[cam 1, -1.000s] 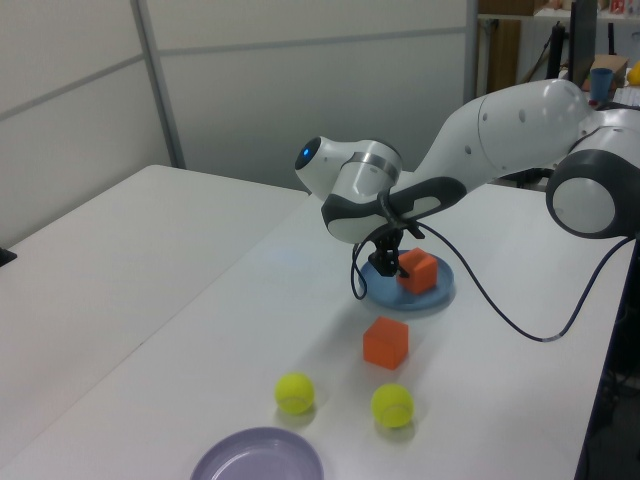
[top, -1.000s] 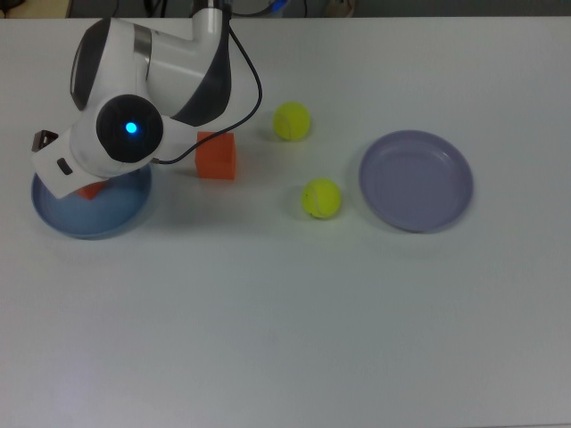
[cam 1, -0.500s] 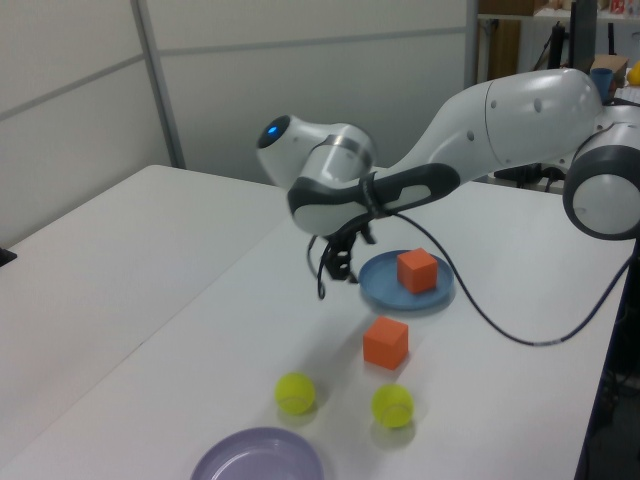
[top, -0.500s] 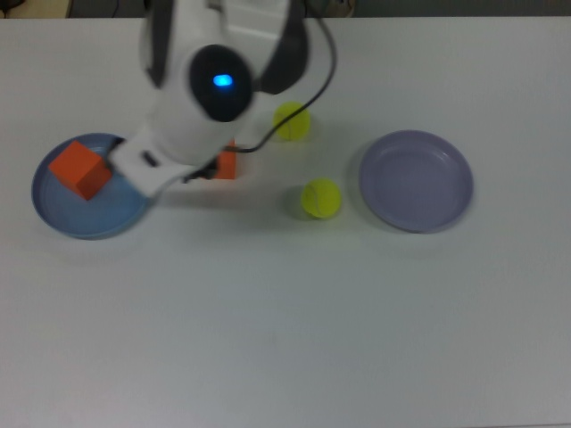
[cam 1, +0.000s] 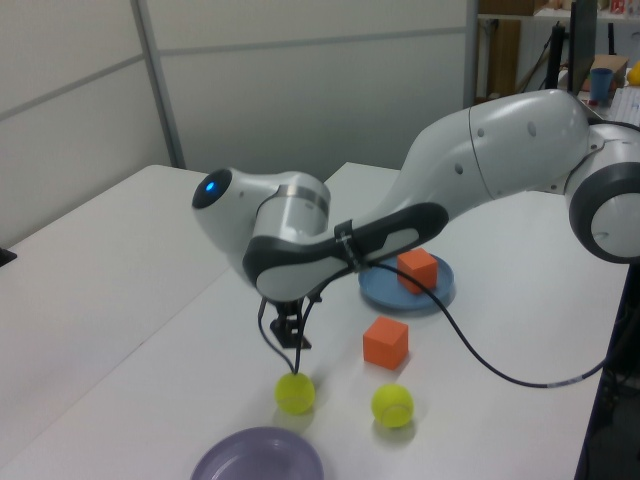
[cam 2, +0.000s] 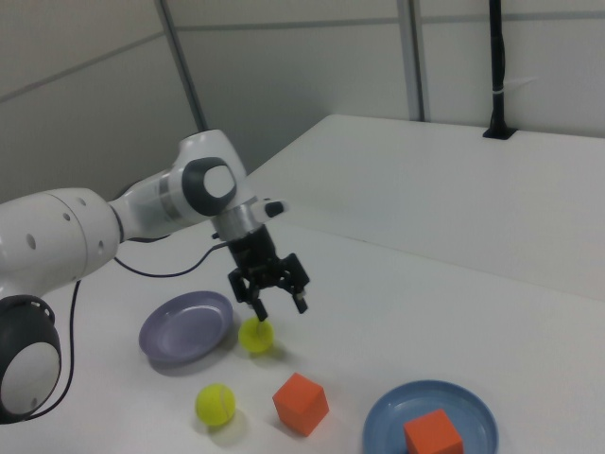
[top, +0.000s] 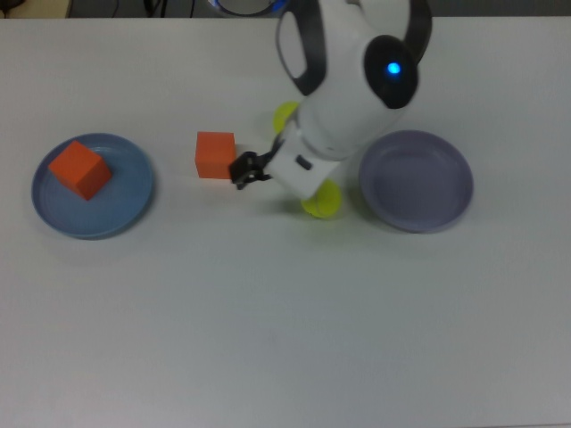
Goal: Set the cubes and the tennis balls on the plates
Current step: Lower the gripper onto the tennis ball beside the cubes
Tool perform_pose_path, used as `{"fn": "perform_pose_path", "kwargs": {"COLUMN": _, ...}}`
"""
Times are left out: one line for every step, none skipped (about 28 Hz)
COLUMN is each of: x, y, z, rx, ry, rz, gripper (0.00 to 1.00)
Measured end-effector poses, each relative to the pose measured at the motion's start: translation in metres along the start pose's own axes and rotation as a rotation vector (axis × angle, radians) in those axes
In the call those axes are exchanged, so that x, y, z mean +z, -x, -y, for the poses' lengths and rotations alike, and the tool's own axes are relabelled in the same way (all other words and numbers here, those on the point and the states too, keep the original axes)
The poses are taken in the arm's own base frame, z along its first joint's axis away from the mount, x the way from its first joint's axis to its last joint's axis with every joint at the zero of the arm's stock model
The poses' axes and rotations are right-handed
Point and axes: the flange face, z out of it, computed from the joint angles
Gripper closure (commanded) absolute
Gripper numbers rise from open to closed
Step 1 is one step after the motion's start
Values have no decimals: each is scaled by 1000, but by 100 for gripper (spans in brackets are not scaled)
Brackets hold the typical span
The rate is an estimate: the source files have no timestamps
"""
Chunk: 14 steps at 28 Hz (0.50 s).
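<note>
Arm off the blue plate (top: 53, 209) — now above a tennis ball (cam 2: 255, 336), fingers (cam 2: 301, 301) apart, empty.

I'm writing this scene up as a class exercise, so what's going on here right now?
A robot arm is sorting things onto two plates. One orange cube already sits on the blue plate. The other cube and both tennis balls are on the table, and the purple plate is empty. The open hand hovers just above one tennis ball, beside the purple plate, holding nothing.
</note>
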Motion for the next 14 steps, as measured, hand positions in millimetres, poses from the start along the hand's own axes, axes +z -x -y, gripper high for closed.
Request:
{"fn": "perform_pose_path", "kwargs": {"x": -1, "y": -1, "z": 8, "rx": -12, "ry": 1, "rz": -2, "gripper": 0}}
{"fn": "perform_pose_path", "kwargs": {"x": -3, "y": -1, "z": 17, "rx": -25, "ry": 2, "rz": -4, "gripper": 0}}
{"fn": "perform_pose_path", "kwargs": {"x": -4, "y": -1, "z": 25, "rx": -36, "ry": 4, "rz": -6, "gripper": 0}}
{"fn": "perform_pose_path", "kwargs": {"x": -6, "y": -2, "z": 34, "rx": -49, "ry": 6, "rz": -8, "gripper": 0}}
{"fn": "perform_pose_path", "kwargs": {"x": -8, "y": -2, "z": 45, "rx": -64, "ry": 9, "rz": -10, "gripper": 0}}
{"fn": "perform_pose_path", "kwargs": {"x": -9, "y": -2, "z": 52, "rx": -74, "ry": 11, "rz": -12, "gripper": 0}}
{"fn": "perform_pose_path", "kwargs": {"x": -10, "y": -2, "z": 59, "rx": -84, "ry": 13, "rz": -13, "gripper": 0}}
{"fn": "perform_pose_path", "kwargs": {"x": -10, "y": -3, "z": 66, "rx": -92, "ry": 15, "rz": -12, "gripper": 0}}
{"fn": "perform_pose_path", "kwargs": {"x": -9, "y": -3, "z": 71, "rx": -100, "ry": 18, "rz": -11, "gripper": 0}}
{"fn": "perform_pose_path", "kwargs": {"x": -7, "y": -4, "z": 78, "rx": -109, "ry": 23, "rz": -8, "gripper": 0}}
{"fn": "perform_pose_path", "kwargs": {"x": -4, "y": -4, "z": 81, "rx": -113, "ry": 27, "rz": -6, "gripper": 0}}
{"fn": "perform_pose_path", "kwargs": {"x": -2, "y": -6, "z": 85, "rx": -117, "ry": 34, "rz": -8, "gripper": 0}}
{"fn": "perform_pose_path", "kwargs": {"x": 1, "y": -8, "z": 88, "rx": -117, "ry": 41, "rz": -11, "gripper": 0}}
{"fn": "perform_pose_path", "kwargs": {"x": 5, "y": -10, "z": 91, "rx": -117, "ry": 48, "rz": -17, "gripper": 0}}
